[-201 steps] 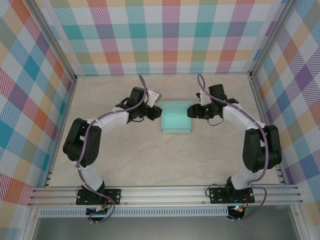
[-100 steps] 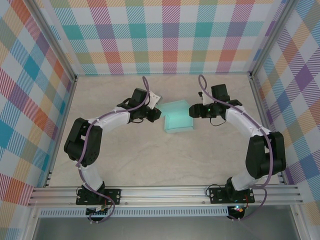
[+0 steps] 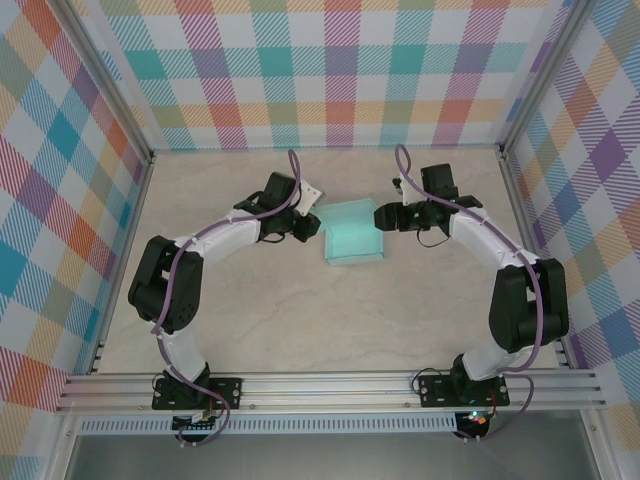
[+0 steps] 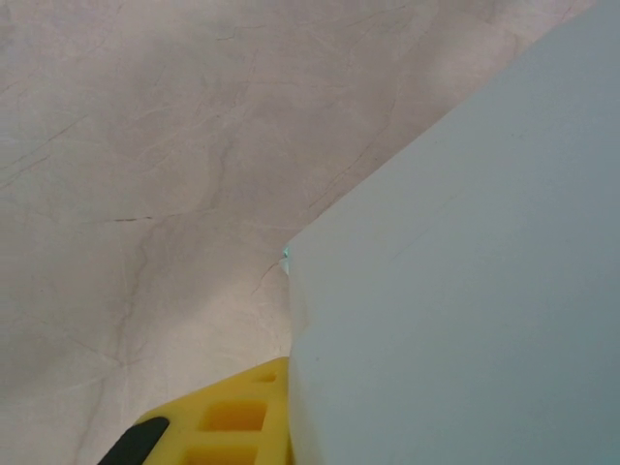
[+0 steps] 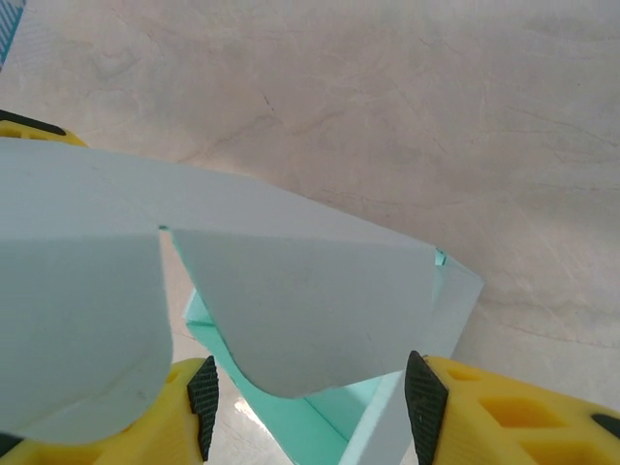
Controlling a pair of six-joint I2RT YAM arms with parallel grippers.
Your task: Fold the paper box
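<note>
- Evidently, the pale mint-turquoise thin-card paper box (image 3: 352, 236) sat on the marbled beige table (image 3: 300, 320), between both arms.
- Left gripper (image 3: 314, 226) was pinched tight on its left edge.
- Right gripper (image 5: 314, 402) had its jaws apart, straddling a flap.

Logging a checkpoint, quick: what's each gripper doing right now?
Left gripper: closed on the paper box edge.
Right gripper: open, around a flap of the box.
</note>
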